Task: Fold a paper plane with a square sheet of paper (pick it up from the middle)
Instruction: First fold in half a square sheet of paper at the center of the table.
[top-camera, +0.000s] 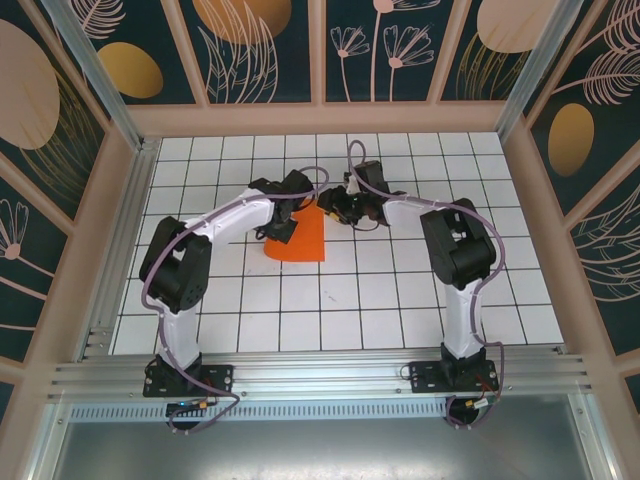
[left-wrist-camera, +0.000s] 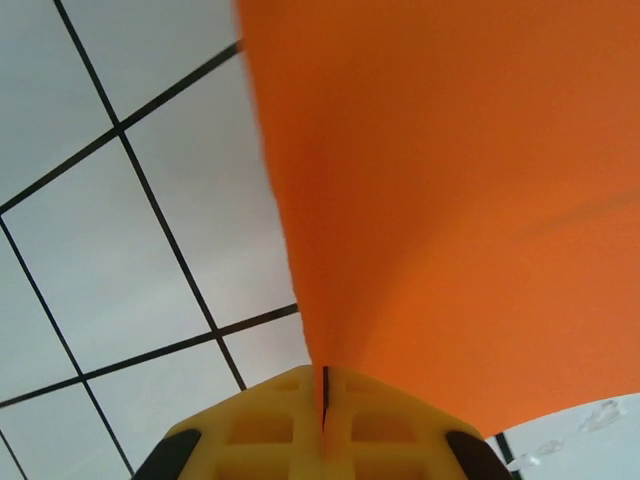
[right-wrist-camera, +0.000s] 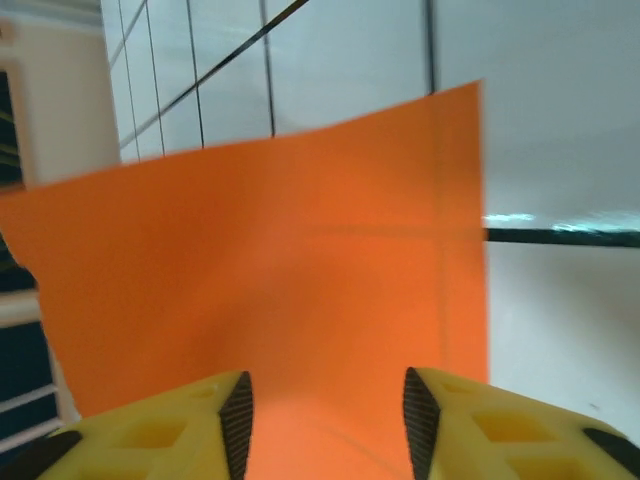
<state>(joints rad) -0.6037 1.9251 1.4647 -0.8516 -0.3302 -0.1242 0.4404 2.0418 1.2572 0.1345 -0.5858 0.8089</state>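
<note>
Top external view: both arms bend inward over the white gridded worktop (top-camera: 350, 300), their wrists hiding the far edge of the orange square sheet of paper (top-camera: 300, 242) lying mid-worktop. Left wrist view: the left gripper (left-wrist-camera: 324, 392) is pinched tight on the sheet's edge. Right wrist view: the right gripper (right-wrist-camera: 325, 402) stands with its jaws apart, the sheet running between them.

**Middle blocked, near rows free**

Orange sheet (top-camera: 303, 238) sits mid-tabletop (top-camera: 380, 310), with left arm (top-camera: 225, 222) and right arm (top-camera: 455, 245) flanking it. Sheet fills the gap between right fingers (right-wrist-camera: 236, 418). Near tile rows open; walls (top-camera: 545, 230) hem the sides.
</note>
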